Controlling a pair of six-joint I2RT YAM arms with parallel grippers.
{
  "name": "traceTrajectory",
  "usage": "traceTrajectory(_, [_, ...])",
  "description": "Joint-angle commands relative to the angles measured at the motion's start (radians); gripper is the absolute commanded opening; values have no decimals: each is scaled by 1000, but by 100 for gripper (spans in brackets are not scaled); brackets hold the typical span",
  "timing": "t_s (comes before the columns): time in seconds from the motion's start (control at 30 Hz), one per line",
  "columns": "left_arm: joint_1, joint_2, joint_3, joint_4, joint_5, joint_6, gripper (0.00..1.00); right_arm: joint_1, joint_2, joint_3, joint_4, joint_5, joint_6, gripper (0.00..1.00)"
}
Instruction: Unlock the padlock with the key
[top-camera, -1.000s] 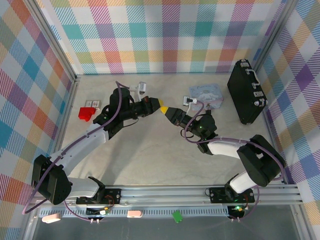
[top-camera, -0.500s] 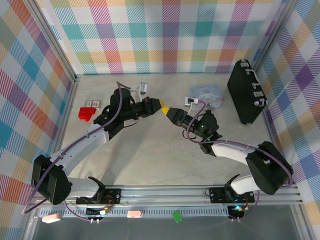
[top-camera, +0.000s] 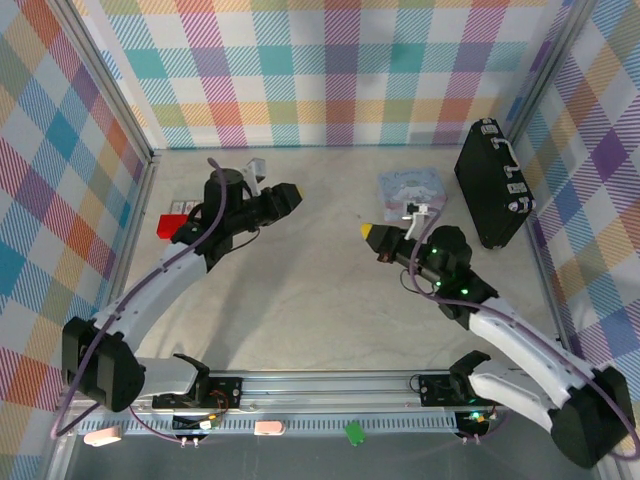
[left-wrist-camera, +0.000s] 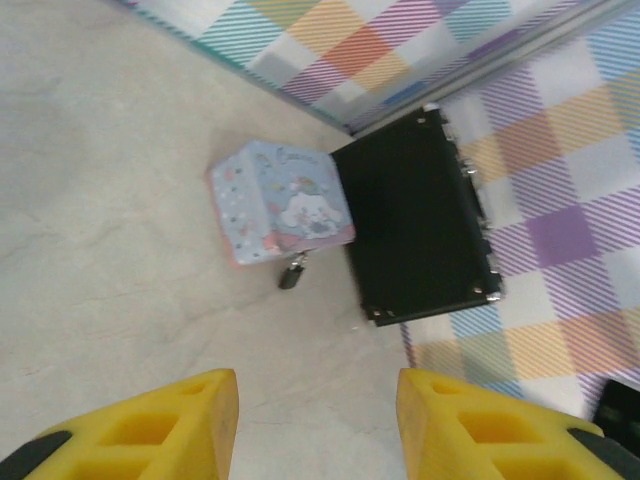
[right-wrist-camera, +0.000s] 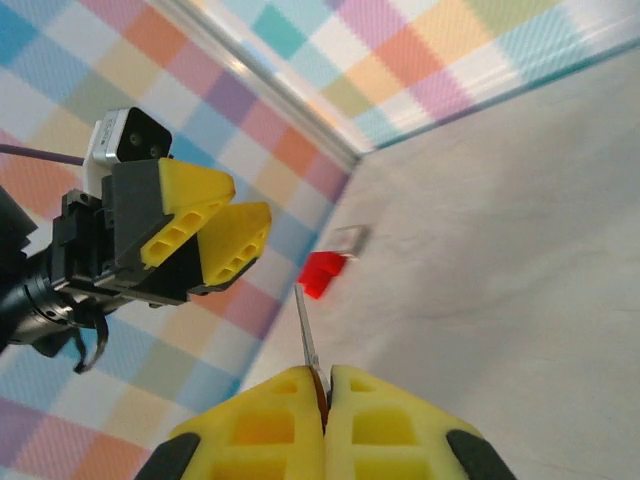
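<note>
Two grippers logged, starting with the one that carries something. The right gripper (right-wrist-camera: 325, 385) has its yellow fingers pressed together on the key (right-wrist-camera: 305, 330), whose thin silvery blade sticks out past the tips toward 12 o'clock in its wrist view. From above, that gripper (top-camera: 372, 232) sits right of centre over the table (top-camera: 300, 300), tips aimed at roughly 10 o'clock.

The left gripper (left-wrist-camera: 318, 410) stands with its jaws parted, bare table showing in the gap and nothing between the fingers. From above it (top-camera: 288, 192) is at the left rear, pointing to 3 o'clock, well apart from the right one.

The padlock (left-wrist-camera: 292, 272), small and dark, lies on the table at 6 o'clock of the light blue tin (left-wrist-camera: 280, 212), just beside its near edge; whether they touch I cannot tell. Its shackle is too small to read.

The black case (left-wrist-camera: 418, 215) lies at 3 o'clock of the tin, edges close together. From above the tin (top-camera: 410, 186) is at 1 o'clock of the right gripper.

A red block (top-camera: 172, 226) sits near the left wall, at 8 o'clock of the left gripper
</note>
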Motion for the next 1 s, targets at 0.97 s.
traceTrajectory(0.97, [-456,1169,815,250,-437,43,46,-22,-649,264,-797,472,-362,0])
